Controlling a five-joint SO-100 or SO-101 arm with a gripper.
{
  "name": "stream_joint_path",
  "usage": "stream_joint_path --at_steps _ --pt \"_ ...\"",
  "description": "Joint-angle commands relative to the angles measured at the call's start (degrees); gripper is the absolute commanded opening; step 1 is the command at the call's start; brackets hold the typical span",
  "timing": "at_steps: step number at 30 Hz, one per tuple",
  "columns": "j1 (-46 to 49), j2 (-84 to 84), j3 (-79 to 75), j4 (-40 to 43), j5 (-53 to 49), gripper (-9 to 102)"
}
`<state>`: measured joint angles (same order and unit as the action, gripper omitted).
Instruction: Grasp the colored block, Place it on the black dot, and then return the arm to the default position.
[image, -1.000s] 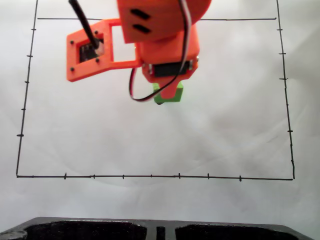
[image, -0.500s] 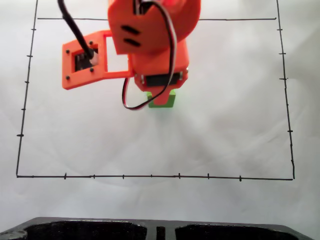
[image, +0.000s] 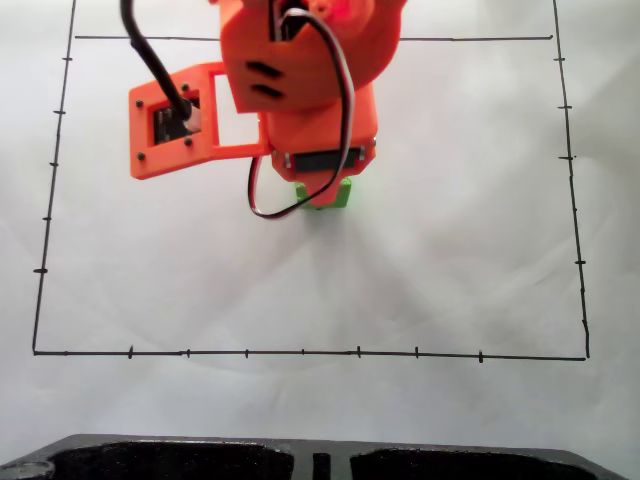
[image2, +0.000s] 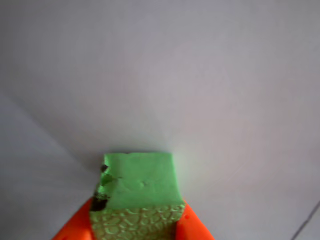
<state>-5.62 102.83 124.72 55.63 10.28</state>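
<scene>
Carrying: the arm (image: 310, 90) holds the green block (image: 330, 195) in its gripper (image2: 137, 235), over the white paper (image: 450, 250) in the fixed view.
Grip: clenched on the block; in the wrist view the two orange fingers (image2: 75, 231) press its lower corners, one on each side.
Block: in the fixed view it sits about halfway between the far and near lines of the drawn frame (image: 300, 353), roughly midway between the left and right border lines, mostly hidden under the arm. I cannot tell whether it touches the paper or hangs just above it.
Black dot: not visible; a small dark patch at the block's left edge in the wrist view could be part of it, but that is unclear.
Step in hand, as I judge it: setting the block down on the dot.
Doing it well: come down straight, keep the block level, let the bottom face meet the paper before the fingers part, then open slowly and lift straight up so the block does not drag.
Risk: an early release could tip or shift the light foam-like block.
Containers: a dark tray-like object (image: 180, 458) lies at the near edge; its contents are not visible.
</scene>
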Motion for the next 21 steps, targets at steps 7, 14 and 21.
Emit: stream_joint_path --at_steps 7,14,21 --pt "0.1 3.0 -1.5 1.6 0.2 30" --pt "-1.4 9.6 -1.4 7.7 -0.7 42" --pt "-2.8 22.4 -0.8 14.2 -3.3 42"
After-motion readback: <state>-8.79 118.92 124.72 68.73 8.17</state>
